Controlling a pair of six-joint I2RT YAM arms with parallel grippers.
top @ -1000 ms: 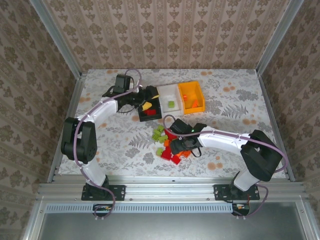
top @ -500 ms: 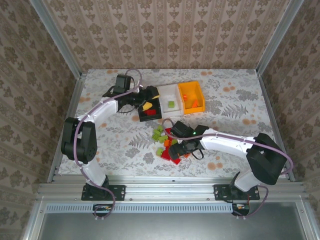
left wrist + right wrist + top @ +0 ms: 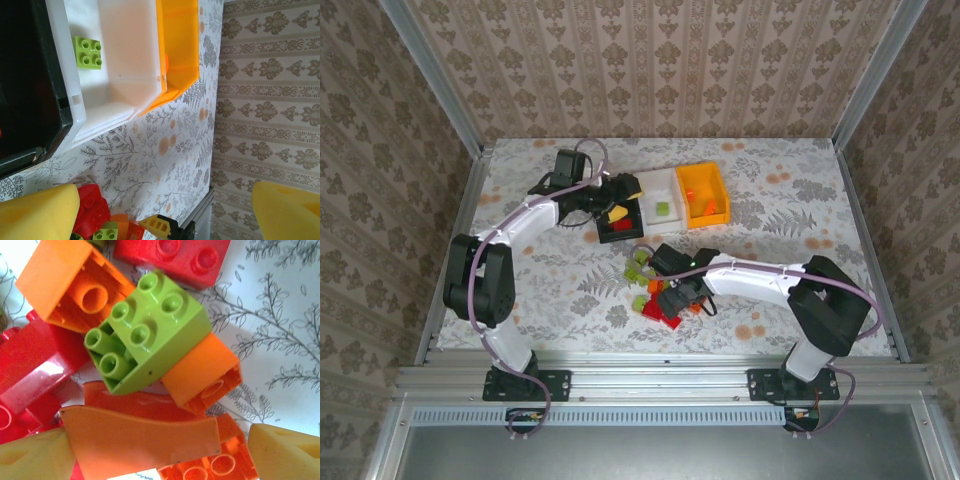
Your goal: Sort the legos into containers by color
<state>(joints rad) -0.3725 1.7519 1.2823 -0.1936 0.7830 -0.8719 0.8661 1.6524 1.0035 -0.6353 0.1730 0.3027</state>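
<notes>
The containers stand in a row at the back: a black bin (image 3: 611,236), a white bin (image 3: 657,183) with one lime green lego (image 3: 663,208) (image 3: 89,51) in it, and an orange bin (image 3: 701,181). My left gripper (image 3: 617,211) (image 3: 165,215) hovers open over the black bin with nothing between its fingers. A pile of red, orange and green legos (image 3: 642,268) lies in front of the bins. My right gripper (image 3: 672,296) (image 3: 160,460) is low over that pile, open. Between its fingers lies a curved orange lego (image 3: 145,440), with a gap to the right finger (image 3: 285,452). Just beyond it sits a lime green lego (image 3: 150,335).
A red brick (image 3: 622,226) lies in the black bin and two orange ones (image 3: 711,209) in the orange bin. Red (image 3: 175,255) and orange (image 3: 75,285) bricks crowd close round my right gripper. Floral tabletop (image 3: 790,215) stretches to the right, fenced by metal rails and papered walls.
My right gripper has stayed in about the same place, low over the pile. The left gripper has stayed put over the black bin.
</notes>
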